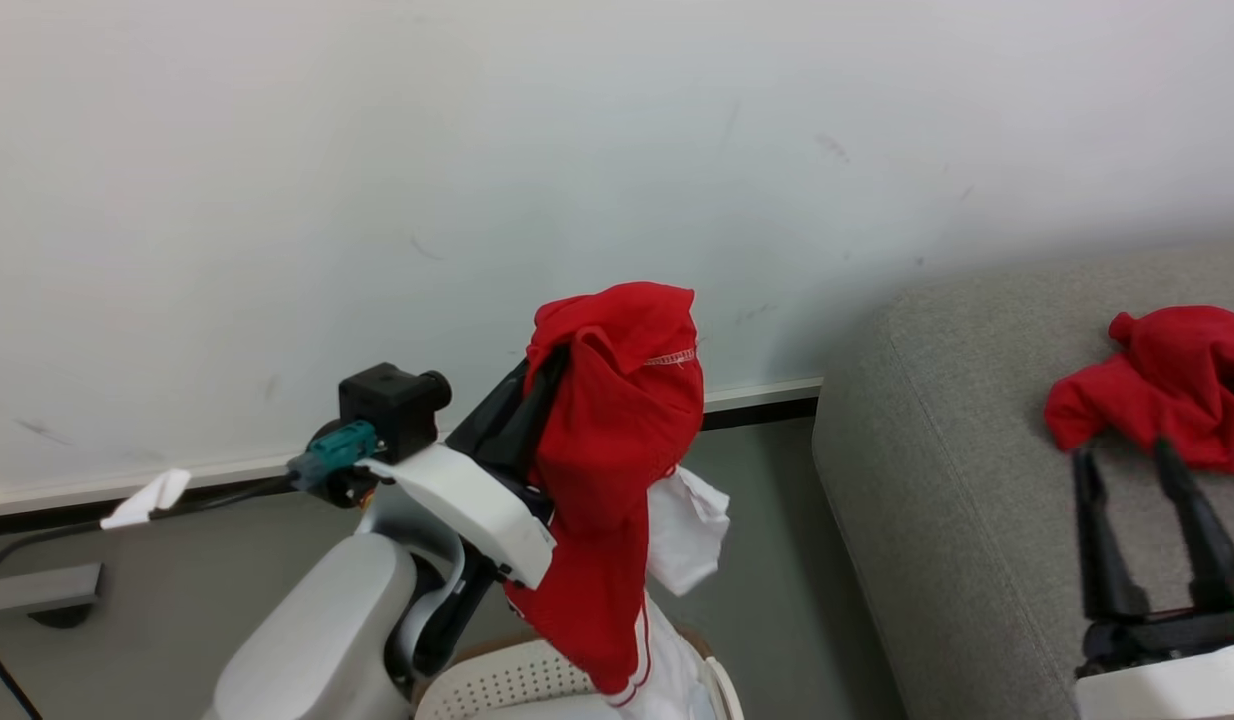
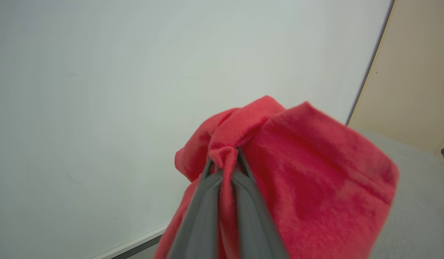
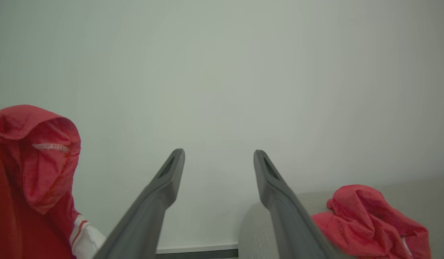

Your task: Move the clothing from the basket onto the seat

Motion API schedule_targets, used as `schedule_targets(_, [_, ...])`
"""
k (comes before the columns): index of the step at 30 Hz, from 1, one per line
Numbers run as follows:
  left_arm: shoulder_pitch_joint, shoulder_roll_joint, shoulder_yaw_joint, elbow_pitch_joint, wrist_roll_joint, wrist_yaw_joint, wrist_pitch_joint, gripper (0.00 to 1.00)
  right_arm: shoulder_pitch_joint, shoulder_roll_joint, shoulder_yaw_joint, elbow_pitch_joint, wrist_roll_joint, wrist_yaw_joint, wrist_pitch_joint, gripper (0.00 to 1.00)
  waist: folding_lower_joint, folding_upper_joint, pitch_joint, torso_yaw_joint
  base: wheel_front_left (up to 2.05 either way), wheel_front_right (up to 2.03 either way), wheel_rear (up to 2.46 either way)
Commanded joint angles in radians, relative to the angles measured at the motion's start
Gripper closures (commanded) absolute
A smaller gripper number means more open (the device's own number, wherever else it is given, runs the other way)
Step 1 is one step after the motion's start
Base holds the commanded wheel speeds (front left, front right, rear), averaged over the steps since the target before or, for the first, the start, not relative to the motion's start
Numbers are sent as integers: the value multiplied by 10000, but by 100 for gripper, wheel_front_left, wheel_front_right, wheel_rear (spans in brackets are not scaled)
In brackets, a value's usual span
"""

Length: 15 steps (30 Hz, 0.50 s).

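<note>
Left forearm, pale and nearest the head camera, extends from the lower edge toward the wall. The wall is plain white, with a skirting strip at its foot.

The seat is light grey. Its rounded left corner stands near the wall.

The held garment is bright red with white lining. It hangs from the left gripper, whose fingers are clamped together on a bunched fold at the garment's top. The garment's striped lower end reaches down to the rim of the basket; contact cannot be determined.

The second garment, red and crumpled, lies on the seat's top, well in from the seat's left edge.

The basket is cream and perforated. It stands left of the seat, apart from it.

The right gripper holds nothing, with its fingers spread wide apart. Its tips are in the air, clear of the second garment, over the seat.
</note>
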Motion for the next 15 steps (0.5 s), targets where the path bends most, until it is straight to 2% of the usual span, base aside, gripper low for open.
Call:
schedule_targets(1, [154,85,3,-207,-95,59,91,100,-58,-49,342,43,45,-22,-31,0,1,0,14,-7,0,0,0])
schedule_targets(6, [142,57,-109,-452,-93,56,251,100,-291,-53,1569,94,170,-22,-31,0,1,0,54,69,0,0,0])
schedule_targets(11, [-251,-68,-426,-344,136,-122,402,100,-769,-217,3488,276,358,-24,-31,0,1,0,80,275,0,0,0])
schedule_targets(12, [-251,-68,-426,-344,136,-122,402,100,-769,-217,3488,276,358,-24,-31,0,1,0,80,275,0,0,0])
schedule_targets(15, [-481,-233,-621,-237,206,-243,458,100,-1179,-276,4598,581,595,-22,-31,0,1,0,88,461,0,0,0])
